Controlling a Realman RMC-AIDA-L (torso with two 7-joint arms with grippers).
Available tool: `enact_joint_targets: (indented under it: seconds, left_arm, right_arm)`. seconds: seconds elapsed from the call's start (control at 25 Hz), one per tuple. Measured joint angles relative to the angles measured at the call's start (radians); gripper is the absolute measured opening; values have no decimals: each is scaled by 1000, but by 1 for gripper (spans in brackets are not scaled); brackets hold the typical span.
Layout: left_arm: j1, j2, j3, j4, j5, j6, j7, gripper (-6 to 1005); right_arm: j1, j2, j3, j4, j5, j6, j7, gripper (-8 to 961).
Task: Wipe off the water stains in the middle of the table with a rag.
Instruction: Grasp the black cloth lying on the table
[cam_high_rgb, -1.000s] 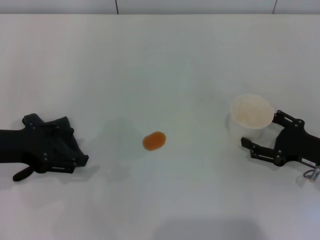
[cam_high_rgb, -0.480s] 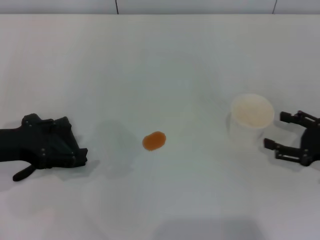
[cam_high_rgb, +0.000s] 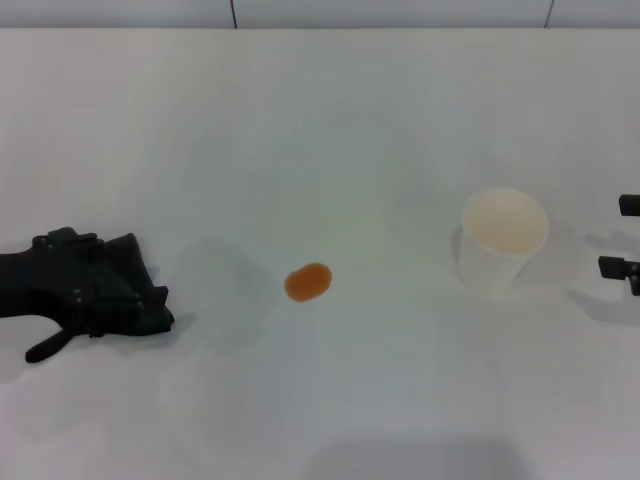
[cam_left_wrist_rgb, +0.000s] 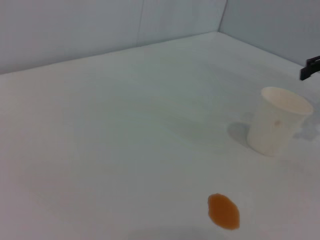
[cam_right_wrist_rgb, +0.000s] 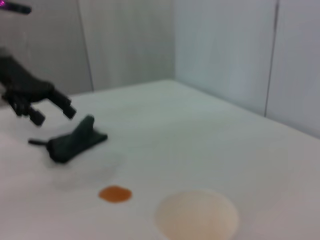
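Note:
The water stain (cam_high_rgb: 308, 282) is a small orange oval blot in the middle of the white table (cam_high_rgb: 320, 120); it also shows in the left wrist view (cam_left_wrist_rgb: 223, 211) and the right wrist view (cam_right_wrist_rgb: 115, 194). The black-green rag (cam_high_rgb: 140, 275) lies at the left, its tail (cam_high_rgb: 45, 349) pointing towards the front. My left gripper (cam_high_rgb: 105, 295) is over the rag. The right wrist view shows that gripper (cam_right_wrist_rgb: 51, 115) open and hovering just above the rag (cam_right_wrist_rgb: 75, 141), apart from it. My right gripper (cam_high_rgb: 625, 237) is open and empty at the far right edge.
A white paper cup (cam_high_rgb: 503, 235) stands upright right of the stain, between it and my right gripper; it also shows in the left wrist view (cam_left_wrist_rgb: 277, 127) and the right wrist view (cam_right_wrist_rgb: 196, 215). Walls rise behind the table's far edge.
My right gripper has drawn back to the right, away from the cup, to the frame's edge. My left gripper has shifted slightly left over the rag. Stain, cup and rag have not moved.

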Motion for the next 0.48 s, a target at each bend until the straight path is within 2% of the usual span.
enact_joint_targets:
  seconds: [0.08,0.2,0.36,0.48]
  left_arm:
    - [-8,1,3,0,2,1,-12,874]
    - [-25,7,7,0,10,5,-35,874]
    - [-57,23,8,11,50,35,-70,874]
    - [-104,52,9,30,122,83,-124,874]
  right_arm:
    - [6,45,132,-143,-175,-95,109,842]
    - [61,95,259,-283,-365,-231,225,841]
    - [136,114,297,-372,-460,-340,319,841]
    - [169,116,294,-392,-471,-366,360,842]
